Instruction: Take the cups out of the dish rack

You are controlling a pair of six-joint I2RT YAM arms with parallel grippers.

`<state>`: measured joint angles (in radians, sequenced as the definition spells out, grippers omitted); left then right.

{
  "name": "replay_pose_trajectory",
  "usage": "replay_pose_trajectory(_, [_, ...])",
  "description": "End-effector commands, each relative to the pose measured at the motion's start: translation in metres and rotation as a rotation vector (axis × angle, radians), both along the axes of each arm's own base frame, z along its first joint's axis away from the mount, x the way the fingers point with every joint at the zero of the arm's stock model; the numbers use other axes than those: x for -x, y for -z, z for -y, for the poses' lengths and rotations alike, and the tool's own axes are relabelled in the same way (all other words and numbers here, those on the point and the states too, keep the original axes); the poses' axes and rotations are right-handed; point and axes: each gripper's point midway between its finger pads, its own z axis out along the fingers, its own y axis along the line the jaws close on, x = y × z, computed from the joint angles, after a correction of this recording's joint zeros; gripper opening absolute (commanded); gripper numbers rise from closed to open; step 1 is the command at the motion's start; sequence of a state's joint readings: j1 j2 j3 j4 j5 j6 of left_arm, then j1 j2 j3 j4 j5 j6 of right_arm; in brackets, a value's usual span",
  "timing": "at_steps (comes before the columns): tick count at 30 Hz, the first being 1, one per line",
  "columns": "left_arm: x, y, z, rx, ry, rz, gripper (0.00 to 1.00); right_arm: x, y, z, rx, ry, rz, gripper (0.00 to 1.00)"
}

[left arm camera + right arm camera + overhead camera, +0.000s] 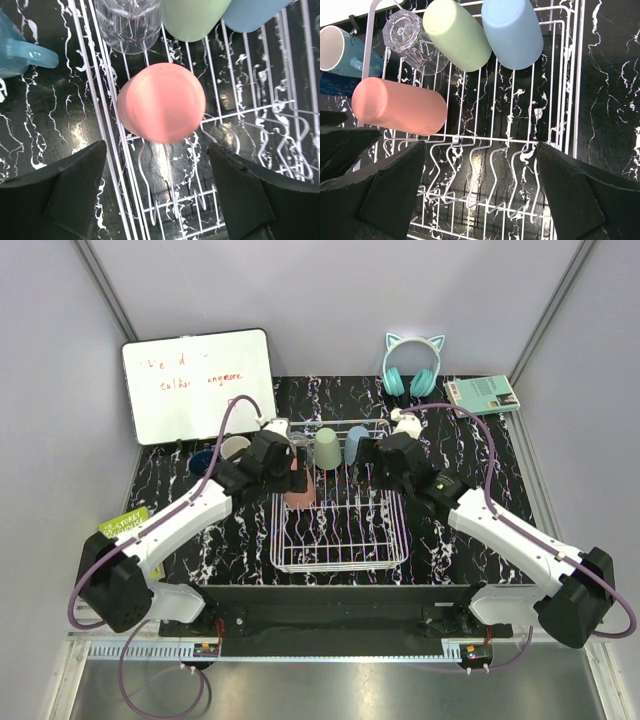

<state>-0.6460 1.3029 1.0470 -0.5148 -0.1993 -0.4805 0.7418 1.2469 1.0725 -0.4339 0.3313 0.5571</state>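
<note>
Over the rack's (340, 568) left half, the left gripper (160, 190) hangs above the pink cup (161, 102), its jaws spread wide to either side of the cup and holding nothing. This looks like the approach to a pick: the cup sits centred in the gap but apart from both fingers. The next move likely calls for a straight descent until the fingers flank the cup's wall, then a close and a lift clear of the wires, out to the table (250, 540) left of the rack. The rack's left rim runs just beside the cup, so the outer finger has little room.

The right gripper (480, 195) hovers over the rack's right half, also wide open and empty.

The pink cup is a smooth, matt tumbler standing base-up on the wires, near the rack's left rim. Along the rack's back edge stand three more, also base-up: a clear glass (412, 37), a green cup (457, 34) and a blue cup (512, 32), close together. A teal mug (340, 50) and a navy mug (203, 460) are already outside, on the table left of the rack.
</note>
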Motion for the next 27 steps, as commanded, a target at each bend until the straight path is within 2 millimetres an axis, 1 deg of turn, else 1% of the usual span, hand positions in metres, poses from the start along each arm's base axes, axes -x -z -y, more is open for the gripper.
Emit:
replay_pose_trajectory(1, [-0.024,-0.011,0.017,0.04,-0.017,0.06,0.88,0.002,-0.008,0.007,-0.013,0.034,0.026,1.0])
replay_pose_trajectory(3, [-0.029,-0.006,0.019,0.029,-0.025,0.058,0.88,0.003,-0.007,0.007,-0.014,0.03,0.025,1.0])
replay_pose_trajectory(5, [-0.034,-0.006,0.021,0.026,-0.031,0.062,0.88,0.004,-0.007,0.007,-0.014,0.027,0.024,1.0])
replay_pose_trajectory(6, [-0.036,-0.003,0.022,0.02,-0.035,0.055,0.88,0.004,-0.006,0.007,-0.012,0.027,0.022,1.0])
replay_pose_trajectory(7, [-0.038,-0.002,0.023,0.019,-0.032,0.054,0.88,0.004,-0.006,0.006,-0.012,0.025,0.022,1.0])
replay_pose_trajectory(8, [-0.041,-0.005,0.025,0.022,-0.031,0.059,0.88,0.004,-0.004,0.006,-0.009,0.025,0.018,1.0])
replay_pose_trajectory(9, [-0.042,-0.001,0.027,0.016,-0.032,0.05,0.88,0.005,-0.003,0.006,-0.007,0.023,0.016,1.0])
replay_pose_trajectory(11, [-0.046,-0.003,0.029,0.017,-0.036,0.053,0.88,0.004,0.0,0.006,-0.006,0.024,0.011,1.0])
replay_pose_trajectory(15, [-0.052,0.004,0.034,0.005,-0.033,0.041,0.88,0.005,0.003,0.004,-0.007,0.016,0.003,1.0])
replay_pose_trajectory(17, [-0.052,0.007,0.035,0.009,-0.034,0.03,0.86,0.005,0.003,0.004,-0.009,0.015,0.004,1.0])
replay_pose_trajectory(22, [-0.05,0.02,0.033,-0.014,-0.034,0.008,0.79,0.007,0.004,0.007,-0.008,0.021,0.006,1.0])
replay_pose_trajectory(27, [-0.052,0.032,0.03,-0.044,-0.045,-0.008,0.79,0.008,0.006,0.004,-0.02,0.013,-0.005,1.0])
